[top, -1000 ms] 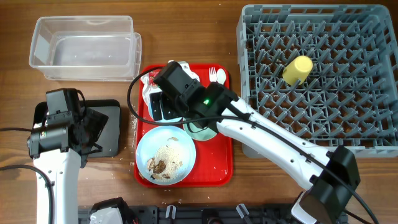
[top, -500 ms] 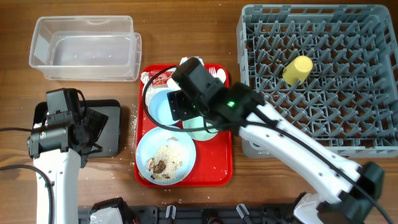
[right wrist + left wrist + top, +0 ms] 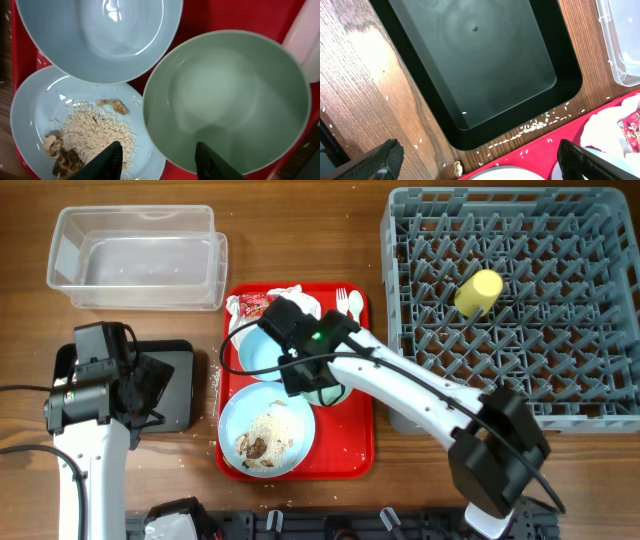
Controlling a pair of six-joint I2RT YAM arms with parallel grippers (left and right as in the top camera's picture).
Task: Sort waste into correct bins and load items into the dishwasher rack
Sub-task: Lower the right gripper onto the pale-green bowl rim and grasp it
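On the red tray (image 3: 352, 442), my right gripper (image 3: 160, 161) hangs open astride the near rim of the mint green bowl (image 3: 225, 95). One finger sits inside the bowl, the other over the light blue plate (image 3: 30, 110) with its rice (image 3: 100, 132) and brown bits (image 3: 62, 155). The small light blue bowl (image 3: 100, 35) lies just beyond, empty. My left gripper (image 3: 485, 165) is wide open and empty above the black tray (image 3: 475, 60). The yellow cup (image 3: 479, 291) lies in the dishwasher rack (image 3: 600, 395).
The clear tub (image 3: 135, 258) stands at the back left. A red-and-white wrapper (image 3: 250, 307), a white napkin (image 3: 292, 293) and the white fork and spoon (image 3: 347, 302) lie at the red tray's far end. Loose rice grains (image 3: 540, 125) are scattered beside the black tray.
My right wrist has swung back toward the near side of the red tray, over the mint bowl's rim, and its jaws have narrowed. The left arm has not moved.
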